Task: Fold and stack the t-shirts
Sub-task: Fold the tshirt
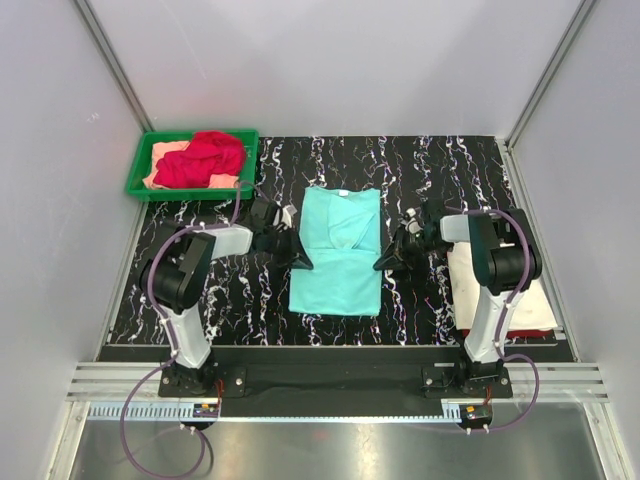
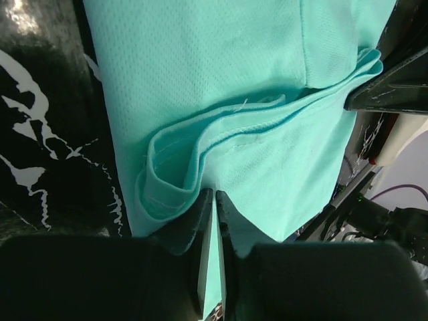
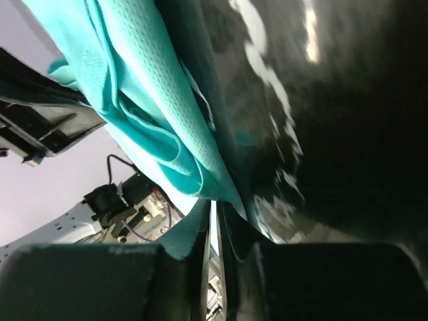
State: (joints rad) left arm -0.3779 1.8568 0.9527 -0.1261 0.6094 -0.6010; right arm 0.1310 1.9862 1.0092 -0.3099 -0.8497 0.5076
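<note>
Where the mint-teal t-shirt (image 1: 338, 255) lies partly folded in the middle of the tabletop (image 1: 430, 160), the left end effector (image 2: 213, 214) and the right end effector (image 3: 215, 221) each pinch a side edge, jaws almost together on teal cloth. The right arm (image 1: 495, 260) covers much of a cream-white t-shirt (image 1: 535, 305). In the green tray (image 1: 135, 186), a red t-shirt (image 1: 205, 158) hides most of a peach one (image 1: 165, 152).

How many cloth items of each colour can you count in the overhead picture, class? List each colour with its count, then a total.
Mint-teal shirt: 1
Red shirts: 2, one in the green tray, one showing only an edge under the cream-white one
Peach shirt: 1
Cream-white shirt: 1
Total: 5
</note>
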